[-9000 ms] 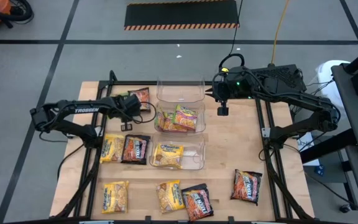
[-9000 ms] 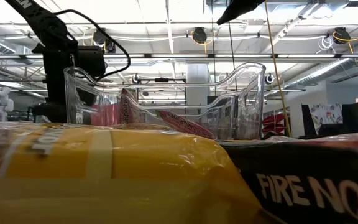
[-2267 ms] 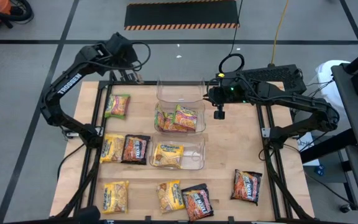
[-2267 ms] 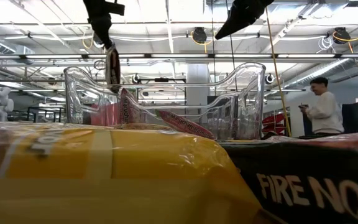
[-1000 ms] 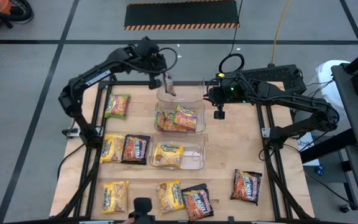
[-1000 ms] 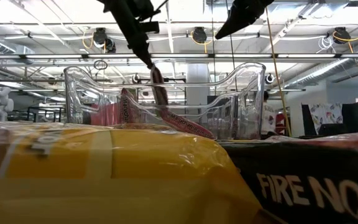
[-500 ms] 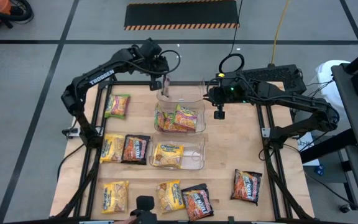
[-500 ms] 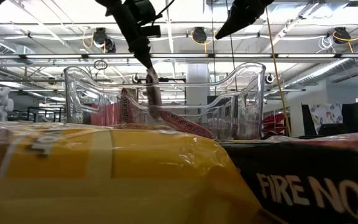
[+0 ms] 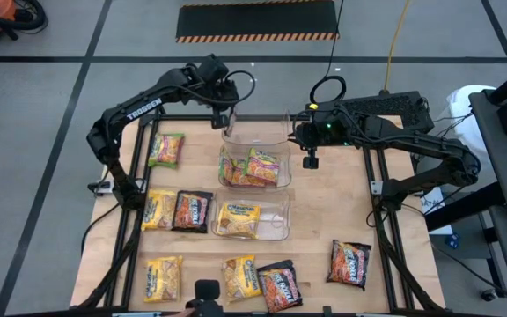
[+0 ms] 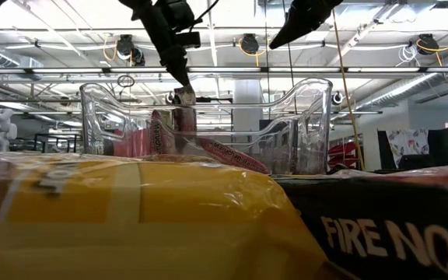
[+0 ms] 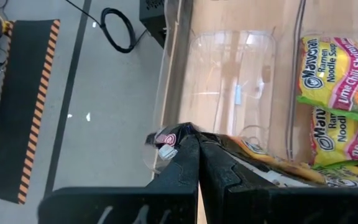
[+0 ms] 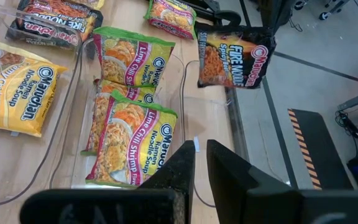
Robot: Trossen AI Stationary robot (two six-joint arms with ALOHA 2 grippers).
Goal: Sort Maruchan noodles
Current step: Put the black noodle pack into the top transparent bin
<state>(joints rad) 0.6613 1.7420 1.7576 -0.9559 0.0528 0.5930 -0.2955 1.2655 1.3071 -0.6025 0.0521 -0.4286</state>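
Raised since earlier: left hand, packet, seemingly over bin.

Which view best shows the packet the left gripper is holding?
The right wrist view: the Fire Noodle packet faces the camera, label readable, hanging over the empty bin. The low view shows it edge-on, the left wrist view only a corner between the left gripper fingers, the high view barely anything.
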